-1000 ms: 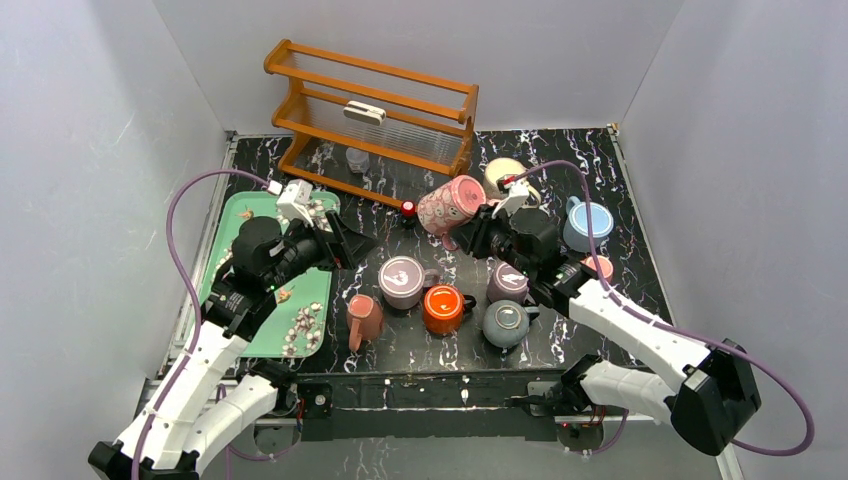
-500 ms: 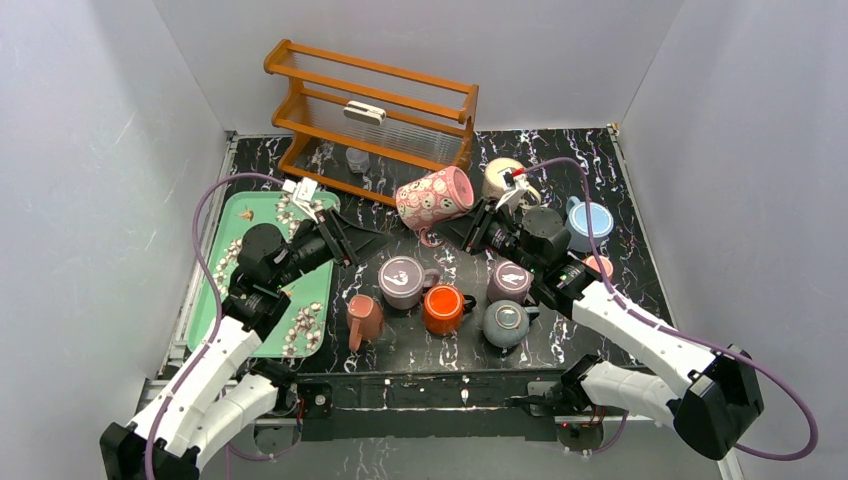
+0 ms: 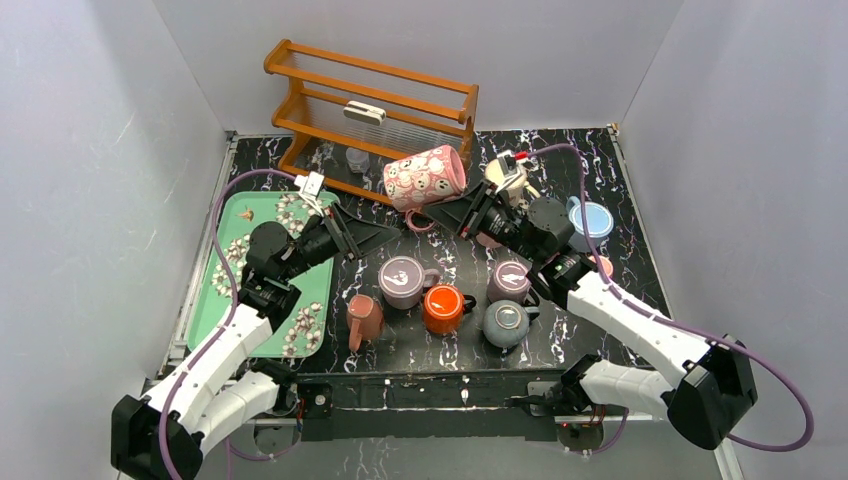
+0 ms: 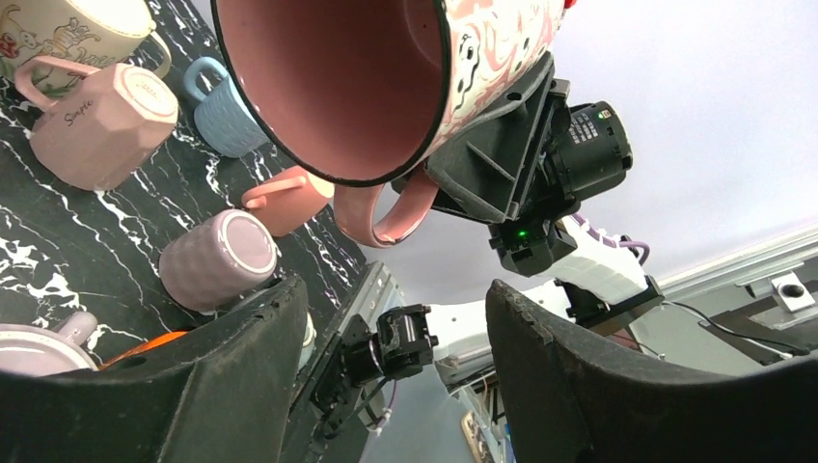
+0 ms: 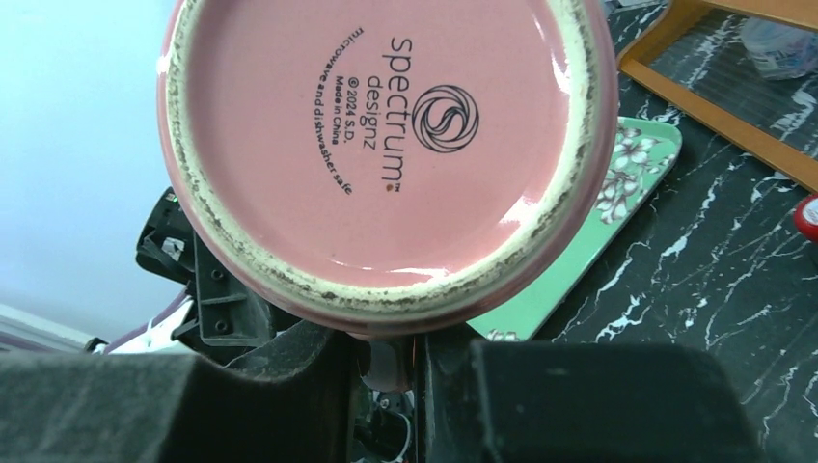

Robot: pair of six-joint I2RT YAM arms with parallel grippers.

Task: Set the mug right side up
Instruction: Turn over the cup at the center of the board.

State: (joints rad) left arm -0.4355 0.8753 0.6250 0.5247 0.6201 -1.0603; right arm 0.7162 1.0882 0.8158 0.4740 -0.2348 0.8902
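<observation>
The pink patterned mug hangs in the air on its side, mouth to the left, base to the right. My right gripper is shut on its handle from below. In the right wrist view the mug's pink base fills the frame and the handle sits pinched between the jaws. My left gripper is open and empty just left of and below the mug. The left wrist view looks up into the mug's open mouth, with its handle below.
Several mugs stand on the black marble table: mauve, orange, grey, salmon, blue. A wooden rack is at the back. A green tray lies under the left arm.
My right gripper has lifted the pink mug up and to the left and tipped it further onto its side. My left gripper has moved right and up toward the mug's mouth.
</observation>
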